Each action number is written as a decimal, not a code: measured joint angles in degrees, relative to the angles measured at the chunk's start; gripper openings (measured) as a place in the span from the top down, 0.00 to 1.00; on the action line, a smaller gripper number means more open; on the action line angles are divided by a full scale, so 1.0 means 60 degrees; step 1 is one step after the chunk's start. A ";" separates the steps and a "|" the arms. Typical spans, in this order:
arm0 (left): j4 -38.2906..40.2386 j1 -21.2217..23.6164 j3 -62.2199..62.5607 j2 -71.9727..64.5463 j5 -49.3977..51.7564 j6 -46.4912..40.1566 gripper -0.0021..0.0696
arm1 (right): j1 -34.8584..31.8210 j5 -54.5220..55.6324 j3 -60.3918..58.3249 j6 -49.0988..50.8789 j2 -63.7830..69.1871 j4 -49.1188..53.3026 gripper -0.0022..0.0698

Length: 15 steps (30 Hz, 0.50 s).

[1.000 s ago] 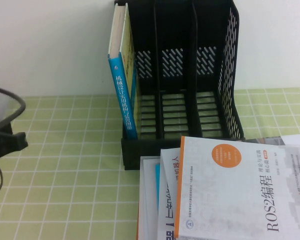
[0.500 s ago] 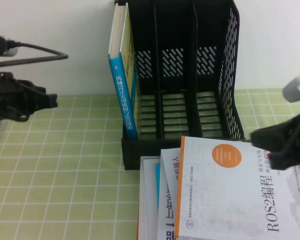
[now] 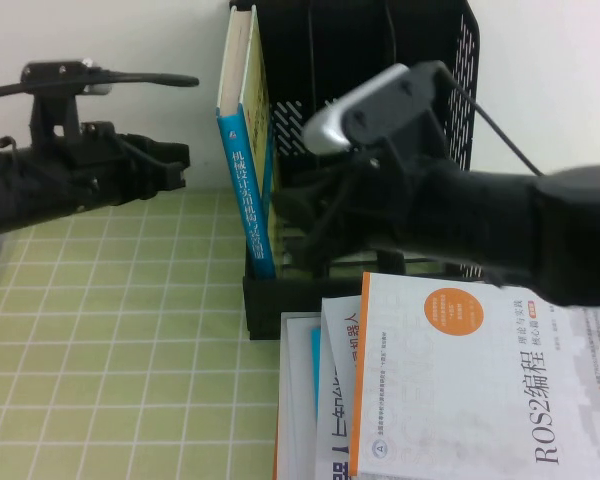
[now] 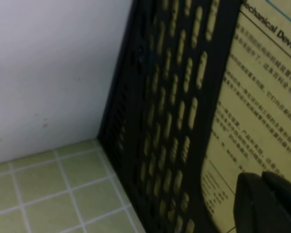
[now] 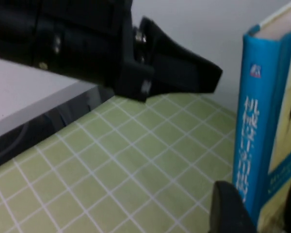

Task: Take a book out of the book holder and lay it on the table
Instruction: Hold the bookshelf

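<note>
The book [image 3: 242, 190], pale yellow with a blue spine, stands upright in the leftmost slot of the black book holder [image 3: 430, 60] on the green grid table [image 3: 130, 340]. My right gripper [image 3: 280, 215] reaches across the holder's front to the book's lower spine. In the right wrist view it [image 5: 262, 213] is open, one finger on each side of the blue spine [image 5: 262, 131]. My left gripper [image 3: 180, 165] hovers just left of the book, shut and empty. In the left wrist view it [image 4: 263, 178] sits close to the book's cover [image 4: 262, 97] beside the perforated wall [image 4: 169, 121].
A stack of books topped by the white ROS2 book [image 3: 470, 390] lies flat in front of the holder at the right. The white wall stands right behind the holder. Bare green cloth [image 5: 111, 179] spreads to the left of the holder.
Both arms have come in. The left gripper moved right to the book's side. The right arm swung in from the right edge across the holder to the book's spine.
</note>
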<state>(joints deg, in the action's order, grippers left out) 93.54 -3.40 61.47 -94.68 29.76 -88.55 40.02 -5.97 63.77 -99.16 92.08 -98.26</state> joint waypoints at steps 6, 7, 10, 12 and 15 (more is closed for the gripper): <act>0.0476 0.0000 0.0232 -0.0814 0.0970 -0.0890 0.97 | 0.0034 0.0000 0.1467 0.0095 0.1312 -0.0091 0.44; 0.0497 0.0000 0.0379 -0.0965 0.1228 -0.0940 0.97 | 0.0034 0.0000 0.1631 0.0095 0.1501 -0.0091 0.42; 0.0497 0.0000 0.0807 -0.1362 0.1986 -0.0974 0.97 | 0.0049 0.0034 0.1912 0.0110 0.1893 -0.0105 0.41; 0.0497 0.0000 0.1065 -0.1558 0.2300 -0.0971 0.97 | 0.0049 0.0031 0.2004 0.0116 0.2001 -0.0105 0.40; 0.0497 0.0000 0.1358 -0.1838 0.2634 -0.0971 0.97 | 0.0049 0.0144 0.2139 0.0131 0.2005 -0.0111 0.40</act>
<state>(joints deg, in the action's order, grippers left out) 96.52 -3.40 69.62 -105.71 45.56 -94.38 40.31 -5.10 76.60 -98.37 104.12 -98.92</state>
